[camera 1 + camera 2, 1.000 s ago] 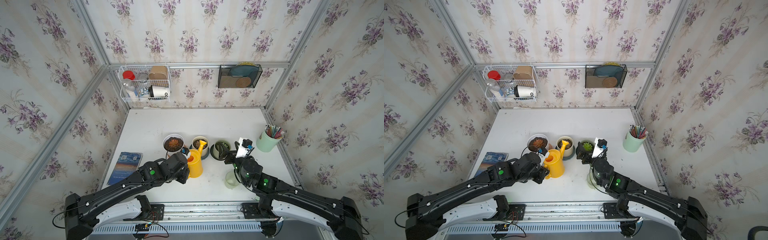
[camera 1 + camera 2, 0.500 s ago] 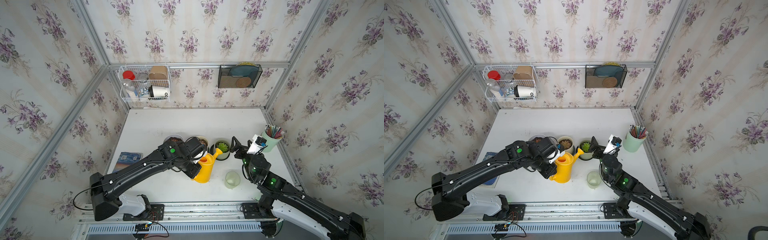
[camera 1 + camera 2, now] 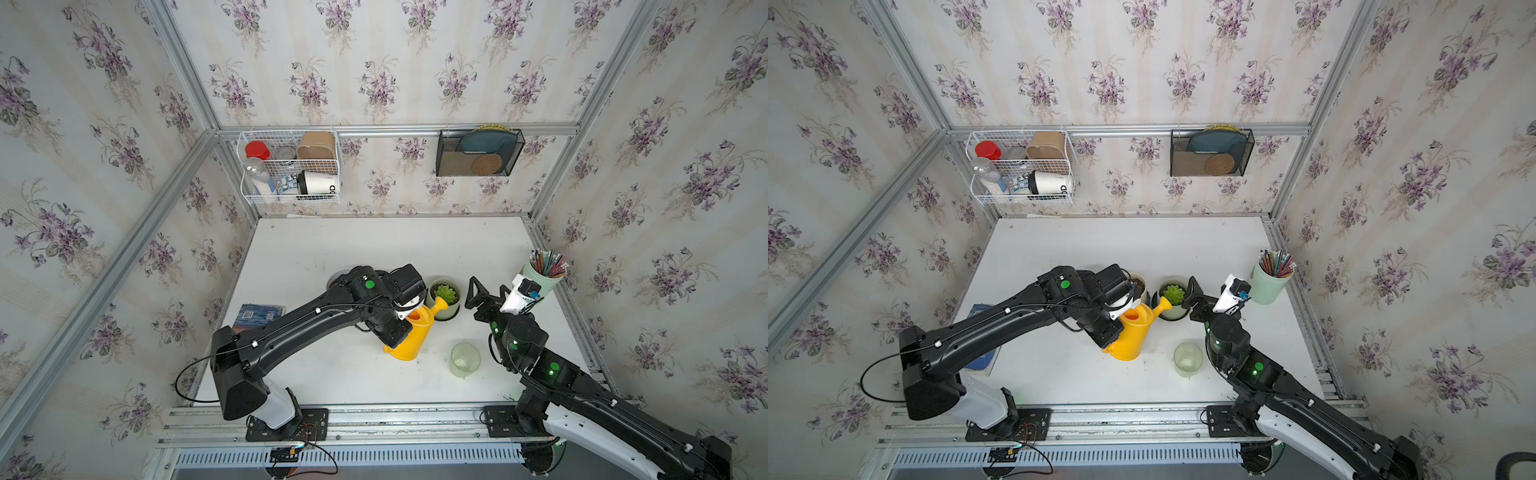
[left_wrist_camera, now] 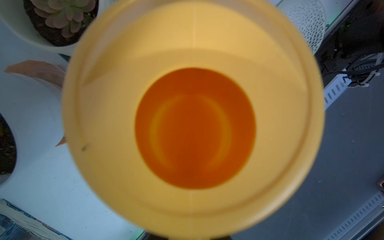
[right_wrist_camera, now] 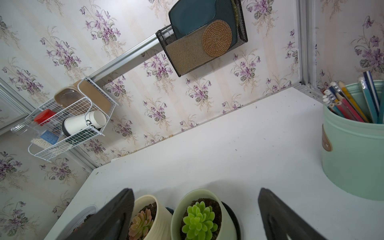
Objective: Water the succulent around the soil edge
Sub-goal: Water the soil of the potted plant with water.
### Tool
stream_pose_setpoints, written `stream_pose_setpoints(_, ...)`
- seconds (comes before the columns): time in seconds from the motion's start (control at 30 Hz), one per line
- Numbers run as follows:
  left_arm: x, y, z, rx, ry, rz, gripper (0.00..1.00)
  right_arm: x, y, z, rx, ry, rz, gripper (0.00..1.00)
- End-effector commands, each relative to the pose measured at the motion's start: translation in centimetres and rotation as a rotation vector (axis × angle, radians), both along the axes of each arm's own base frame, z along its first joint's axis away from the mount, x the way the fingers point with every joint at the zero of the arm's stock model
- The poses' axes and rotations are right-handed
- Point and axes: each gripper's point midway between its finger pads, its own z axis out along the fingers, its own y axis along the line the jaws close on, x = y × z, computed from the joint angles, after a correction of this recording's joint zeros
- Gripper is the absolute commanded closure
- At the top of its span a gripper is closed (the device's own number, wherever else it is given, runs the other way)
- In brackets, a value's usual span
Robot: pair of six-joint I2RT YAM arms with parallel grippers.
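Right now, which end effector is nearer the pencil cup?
Right. The right end effector is open beside the pencil cup; the left end effector grips the watering can, near the succulent.

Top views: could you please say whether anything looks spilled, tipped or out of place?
No spill shows. The watering can tilts toward the succulent pot, but the left arm holds it. Only the white cup lies on its side in the wire basket.

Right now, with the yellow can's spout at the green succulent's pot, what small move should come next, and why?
Probably tilt the yellow watering can slightly more to start pouring: its spout reaches over the near rim of the pot, beside the green succulent, seemingly at the soil edge.
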Motion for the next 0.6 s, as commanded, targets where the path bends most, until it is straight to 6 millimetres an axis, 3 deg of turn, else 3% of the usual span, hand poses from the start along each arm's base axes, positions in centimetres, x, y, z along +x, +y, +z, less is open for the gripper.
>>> stream_pose_setpoints(0.0,1.0,0.4,0.1,0.046,-0.050,-0.025,1.00,-0.1,-0.5,-0.4,0.009,0.013,-0.023,0.02)
stream_pose_setpoints(0.3,2.1,0.6,-0.9,0.126,-0.060,-0.051,1.00,-0.5,-1.4,-0.6,0.017,0.017,-0.048,0.02)
stream_pose_setpoints(0.57,2.8,0.5,-0.6,0.129,-0.073,-0.050,1.00,-0.7,-1.7,-0.5,0.014,0.016,-0.053,0.03)
